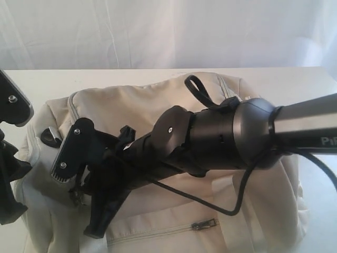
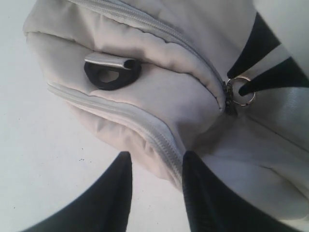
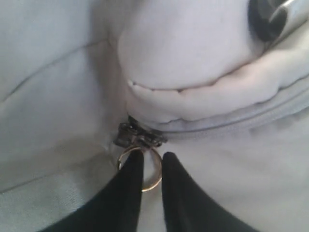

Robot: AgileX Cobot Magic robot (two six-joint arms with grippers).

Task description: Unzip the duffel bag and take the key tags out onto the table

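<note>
Only wrist views show right pincer (image 3: 150, 169) narrowed on zipper ring (image 3: 153, 184); left (image 2: 155, 166) wide.

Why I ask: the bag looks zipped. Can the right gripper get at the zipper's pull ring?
Probably yes: the right gripper already has its fingertips at the pull ring on the duffel bag, nothing between.

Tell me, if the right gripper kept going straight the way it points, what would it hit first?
Probably the zipper ring: the right gripper has its fingertips at it already, with the bag fabric right behind. Depth is hard to judge.
</note>
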